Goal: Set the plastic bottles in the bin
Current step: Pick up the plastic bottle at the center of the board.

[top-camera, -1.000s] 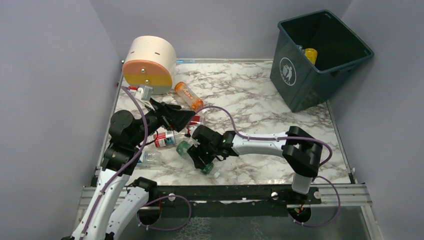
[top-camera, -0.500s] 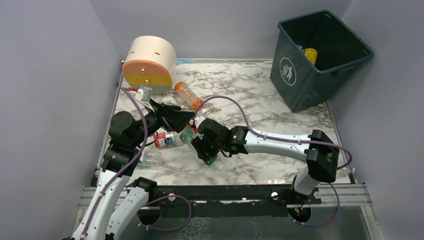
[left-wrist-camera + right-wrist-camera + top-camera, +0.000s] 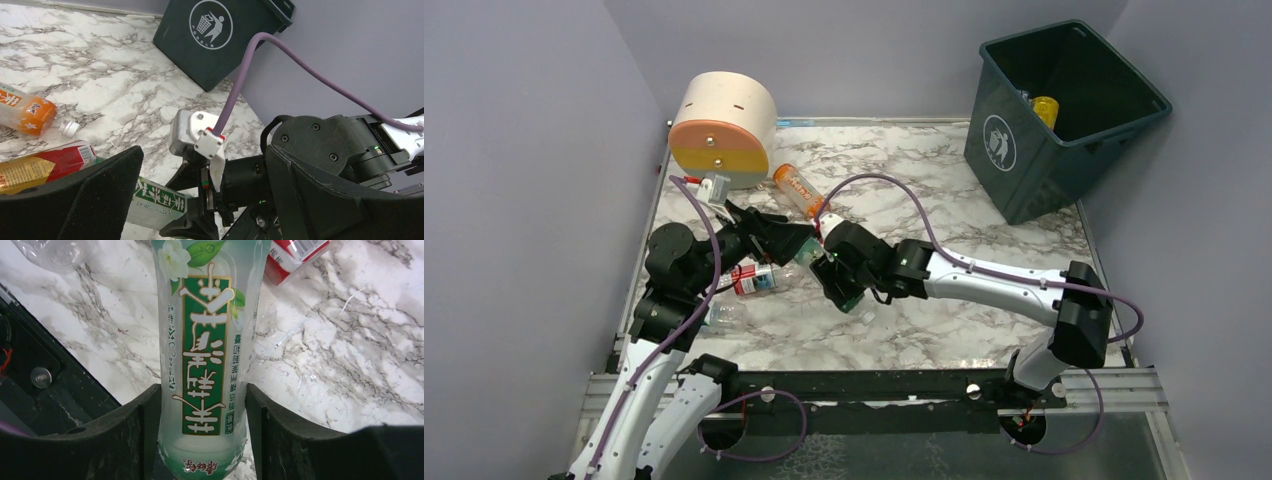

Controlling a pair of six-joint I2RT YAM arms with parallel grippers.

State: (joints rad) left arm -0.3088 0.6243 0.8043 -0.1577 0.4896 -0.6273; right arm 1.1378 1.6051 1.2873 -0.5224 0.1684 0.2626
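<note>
My right gripper (image 3: pixel 202 400) is pinching the green-label bottle (image 3: pixel 207 330) across its middle, one finger on each side of the label. The bottle is lifted a little above the surface (image 3: pixel 924 190), near the left side and closer to the near edge than the far one. My left gripper (image 3: pixel 779 235) sits just beside it with its jaws spread wide and nothing between them.

I think this bottle is light. It is thin plastic, so it will squash if I squeeze hard. It is round and smooth, so it could slip or spin. The middle, on the label, looks like the best place to hold, and that is where I have it.

Now I count. There is one bin (image 3: pixel 1064 110), at the far right corner. Inside it I see one yellow bottle (image 3: pixel 1046 108), and maybe more that I cannot make out. On the surface lie four bottles that I can tell apart:

- An orange bottle (image 3: pixel 801 192) by the cream cylinder (image 3: pixel 724 125).
- A red-label bottle (image 3: pixel 759 278).
- A clear bottle (image 3: pixel 724 315) near the left edge.
- A red-and-yellow bottle (image 3: pixel 45 167) under my left gripper.

The arms may hide others.
</note>
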